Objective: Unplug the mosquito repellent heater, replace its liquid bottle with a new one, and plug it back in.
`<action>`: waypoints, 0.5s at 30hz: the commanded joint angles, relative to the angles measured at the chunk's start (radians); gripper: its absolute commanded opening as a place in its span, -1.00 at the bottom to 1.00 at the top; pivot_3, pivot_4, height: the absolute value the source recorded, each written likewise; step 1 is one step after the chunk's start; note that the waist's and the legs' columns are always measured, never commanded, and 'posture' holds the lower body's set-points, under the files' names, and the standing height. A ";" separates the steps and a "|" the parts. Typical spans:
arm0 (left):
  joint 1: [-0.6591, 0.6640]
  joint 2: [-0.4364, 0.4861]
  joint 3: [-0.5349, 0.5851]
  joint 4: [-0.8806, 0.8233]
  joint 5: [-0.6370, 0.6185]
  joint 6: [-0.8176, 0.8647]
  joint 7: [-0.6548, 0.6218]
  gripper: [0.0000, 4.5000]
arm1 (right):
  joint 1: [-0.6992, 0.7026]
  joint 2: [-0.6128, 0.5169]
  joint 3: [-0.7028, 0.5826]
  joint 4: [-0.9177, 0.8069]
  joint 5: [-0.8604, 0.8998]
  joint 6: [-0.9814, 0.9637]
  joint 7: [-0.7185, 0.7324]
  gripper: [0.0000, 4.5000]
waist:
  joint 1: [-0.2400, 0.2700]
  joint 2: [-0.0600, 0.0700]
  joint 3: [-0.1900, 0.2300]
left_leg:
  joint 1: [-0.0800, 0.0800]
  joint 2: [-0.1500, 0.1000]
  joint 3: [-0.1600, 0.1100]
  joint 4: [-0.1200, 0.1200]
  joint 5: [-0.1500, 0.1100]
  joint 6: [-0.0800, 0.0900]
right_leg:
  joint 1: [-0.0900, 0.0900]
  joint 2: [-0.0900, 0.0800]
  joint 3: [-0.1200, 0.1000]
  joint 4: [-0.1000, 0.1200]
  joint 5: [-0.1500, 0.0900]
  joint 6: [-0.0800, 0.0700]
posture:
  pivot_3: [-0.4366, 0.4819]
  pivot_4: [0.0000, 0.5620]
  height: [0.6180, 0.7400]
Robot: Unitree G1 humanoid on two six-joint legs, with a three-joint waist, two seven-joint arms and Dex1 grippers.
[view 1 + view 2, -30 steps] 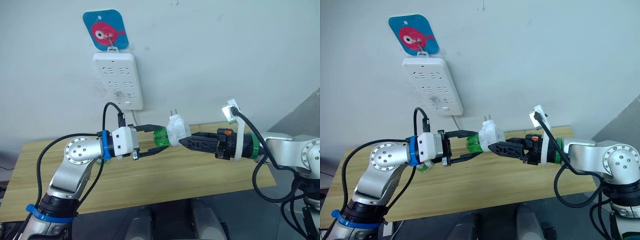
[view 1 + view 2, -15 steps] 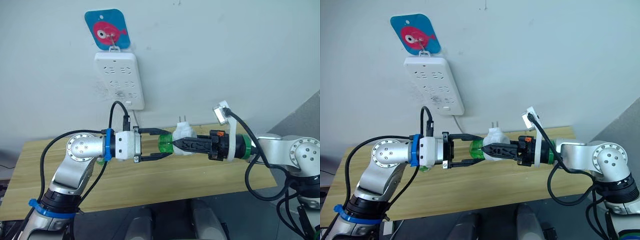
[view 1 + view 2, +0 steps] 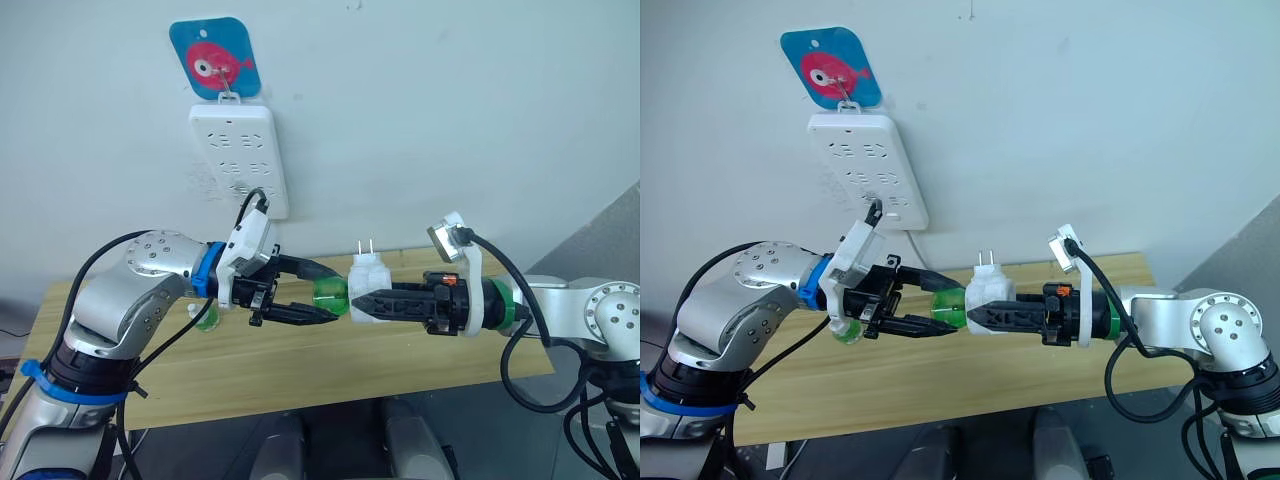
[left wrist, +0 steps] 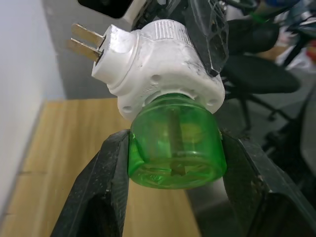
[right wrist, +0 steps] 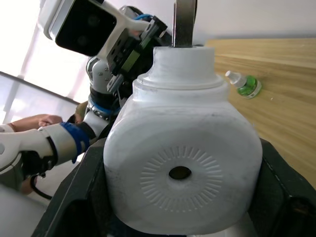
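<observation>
Right gripper: black fingers clamped on the mosquito repellent heater, held above the wooden table.
Heater: white, two prongs pointing up, between the right fingers.
Left gripper: fingers closed around the green liquid bottle, which meets the heater's side.
Spare bottle: stands on the table under the left wrist.
Power strip: on the wall, above the left gripper.

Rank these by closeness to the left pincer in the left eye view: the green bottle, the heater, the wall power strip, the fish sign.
1. Green bottle: between the left pincer's fingers.
2. Mosquito repellent heater: just beyond, joined to the bottle, gripped by the right pincer.
3. Power strip: on the wall, above.
4. Fish sign: higher still, over the strip.
</observation>
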 commanded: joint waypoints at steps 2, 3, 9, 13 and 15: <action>0.024 -0.056 0.029 0.033 0.090 -0.190 -0.011 0.45 | 0.012 0.010 -0.032 -0.041 0.039 -0.037 0.038 0.34 | 0.001 0.000 0.000 | 0.000 0.000 0.000 0.000 0.000 0.000 | 0.000 0.000 0.000 0.000 0.000 0.000 | -0.23 -0.22 1.00; 0.042 -0.076 0.033 0.043 0.135 -0.276 -0.009 0.54 | 0.015 0.013 -0.036 -0.041 0.039 -0.046 0.034 0.34 | 0.001 0.000 0.000 | 0.000 0.000 0.000 0.000 0.000 0.000 | 0.000 0.000 0.000 0.000 0.000 0.000 | -0.23 -0.22 1.00; 0.240 -0.176 0.095 0.057 0.245 -0.677 -0.009 1.00 | 0.032 0.014 -0.049 -0.043 0.039 -0.074 0.018 0.34 | 0.003 0.000 0.000 | 0.000 0.000 0.001 0.000 0.000 0.000 | -0.001 -0.001 0.002 -0.001 0.000 0.000 | -0.25 -0.22 1.00; 0.265 -0.240 0.122 0.069 0.281 -0.769 0.084 1.00 | 0.035 0.016 -0.050 -0.045 0.039 -0.079 0.014 0.34 | 0.020 0.000 0.000 | -0.001 0.000 0.001 0.001 0.000 0.000 | -0.001 -0.001 0.002 -0.001 0.000 0.000 | -0.23 -0.21 1.00; 0.260 -0.254 0.118 0.082 0.302 -0.844 0.081 1.00 | 0.031 0.017 -0.047 -0.044 0.039 -0.078 0.014 0.34 | 0.026 0.000 0.000 | -0.001 0.000 0.001 0.001 0.000 0.000 | 0.000 -0.001 0.001 -0.001 0.001 0.000 | -0.22 -0.21 1.00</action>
